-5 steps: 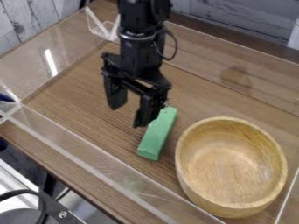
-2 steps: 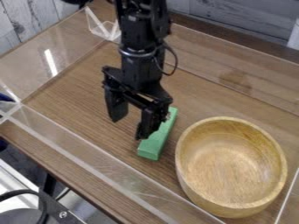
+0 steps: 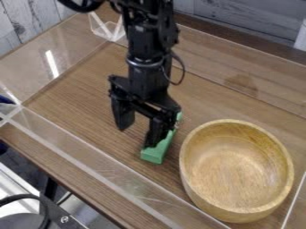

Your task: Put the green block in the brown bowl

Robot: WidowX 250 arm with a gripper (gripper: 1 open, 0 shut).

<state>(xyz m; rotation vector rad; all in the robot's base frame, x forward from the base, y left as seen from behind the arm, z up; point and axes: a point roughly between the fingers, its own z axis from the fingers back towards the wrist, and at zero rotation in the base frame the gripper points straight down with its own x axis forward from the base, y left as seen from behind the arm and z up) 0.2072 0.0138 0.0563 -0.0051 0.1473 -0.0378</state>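
The green block (image 3: 156,150) lies flat on the wooden table, just left of the brown bowl (image 3: 235,169), a wide round wooden bowl with nothing in it. My black gripper (image 3: 141,128) points straight down over the block's far end. Its jaws stand open, with one finger (image 3: 157,127) in front of the block's upper part and the other finger (image 3: 124,114) to the left of it. Most of the block's far half is hidden behind that finger. Nothing is held.
Clear plastic walls (image 3: 72,148) fence the wooden table (image 3: 72,98) along the front and left. The bowl takes up the front right corner.
The gripper has sunk and shifted slightly right toward the block, now covering more of its far end. Jaws stayed open; block and bowl have not moved.
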